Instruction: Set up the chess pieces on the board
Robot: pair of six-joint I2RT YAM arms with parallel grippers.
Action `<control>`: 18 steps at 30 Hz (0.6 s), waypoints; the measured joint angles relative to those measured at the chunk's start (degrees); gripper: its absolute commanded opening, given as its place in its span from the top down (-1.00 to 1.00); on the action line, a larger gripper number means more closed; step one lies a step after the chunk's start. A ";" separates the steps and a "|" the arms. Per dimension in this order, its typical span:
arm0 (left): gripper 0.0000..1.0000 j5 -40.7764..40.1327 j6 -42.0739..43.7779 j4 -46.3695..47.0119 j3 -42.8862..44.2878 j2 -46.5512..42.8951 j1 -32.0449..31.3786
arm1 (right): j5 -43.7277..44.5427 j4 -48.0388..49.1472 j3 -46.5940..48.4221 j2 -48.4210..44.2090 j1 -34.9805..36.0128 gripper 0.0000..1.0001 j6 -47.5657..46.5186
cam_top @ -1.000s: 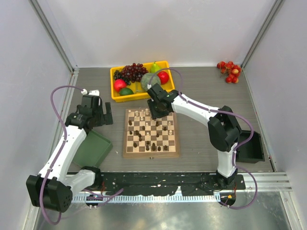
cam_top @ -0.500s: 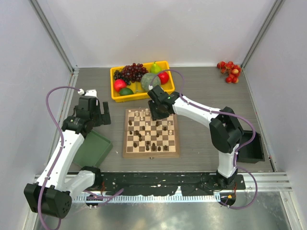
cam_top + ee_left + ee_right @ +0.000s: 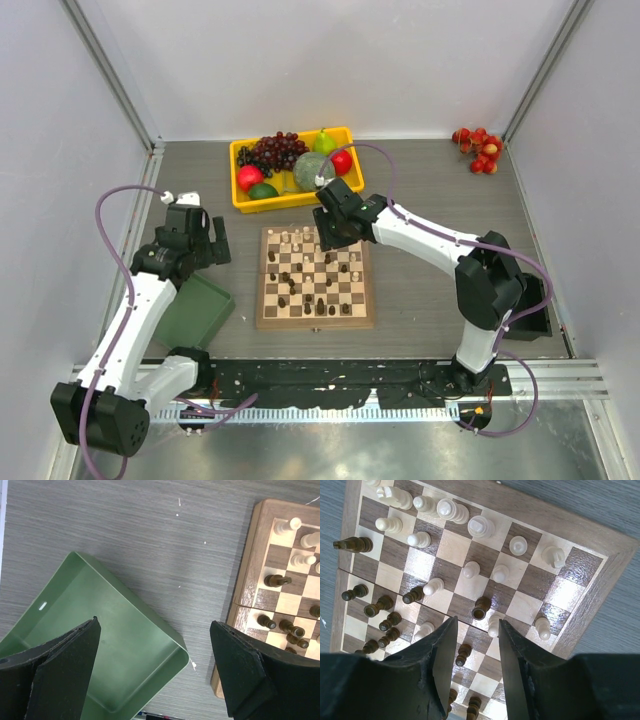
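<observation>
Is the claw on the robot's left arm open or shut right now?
Open. In its wrist view the left gripper has its fingers wide apart, with only the green tray and tabletop between them.

Found the board [image 3: 316,322] checked in light tan and dark brown, with a plain brown rim. Recorded chess pieces [image 3: 480,526] in pale cream and dark brown. Noted grey wood grain on the table [image 3: 150,540]. Logged one green tray [image 3: 125,630] and one yellow tray [image 3: 290,203] with dark purple grapes [image 3: 278,150] and a red apple [image 3: 249,177]. Observed left gripper [image 3: 155,630] and right gripper [image 3: 476,630] in black.
</observation>
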 measured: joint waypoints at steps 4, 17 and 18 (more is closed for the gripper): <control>-0.98 -0.04 -0.92 -0.76 -1.16 0.00 0.00 | 0.33 -0.07 -0.04 0.00 0.00 0.10 -0.28; -0.98 3.15 -1.42 -0.28 -2.01 0.00 0.00 | 0.17 -0.02 1.38 2.60 0.00 0.10 -0.42; -0.98 3.28 -1.42 -0.28 -2.01 0.00 0.00 | 0.02 -0.04 1.51 3.23 0.00 0.11 -0.39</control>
